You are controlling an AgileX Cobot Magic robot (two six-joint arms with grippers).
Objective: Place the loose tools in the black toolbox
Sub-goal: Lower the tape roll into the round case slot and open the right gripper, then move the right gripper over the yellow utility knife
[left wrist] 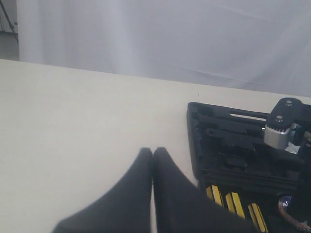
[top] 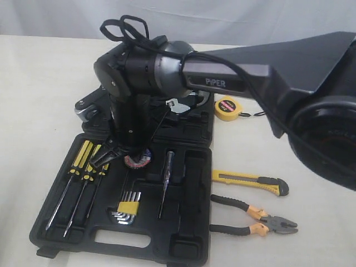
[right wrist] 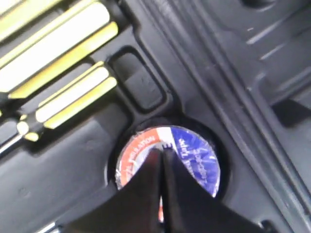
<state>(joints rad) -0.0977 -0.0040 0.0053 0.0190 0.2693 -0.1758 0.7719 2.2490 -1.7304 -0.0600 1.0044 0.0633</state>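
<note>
right gripper point(right wrist: 162, 154): jaws closed, empty, tips over seated tape roll point(right wrist: 194, 158) | left gripper point(left wrist: 152, 153): closed, empty | risk: off-centre push could tip roll out of its black toolbox point(right wrist: 272, 73) recess

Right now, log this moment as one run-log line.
right gripper: shut over tape roll in toolbox | left gripper: shut | utility knife, pliers, tape measure: outside toolbox

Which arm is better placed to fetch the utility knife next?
Right: the yellow-black utility knife lies right of the black plastic toolbox; the left tool hangs off its opposite side.
</note>
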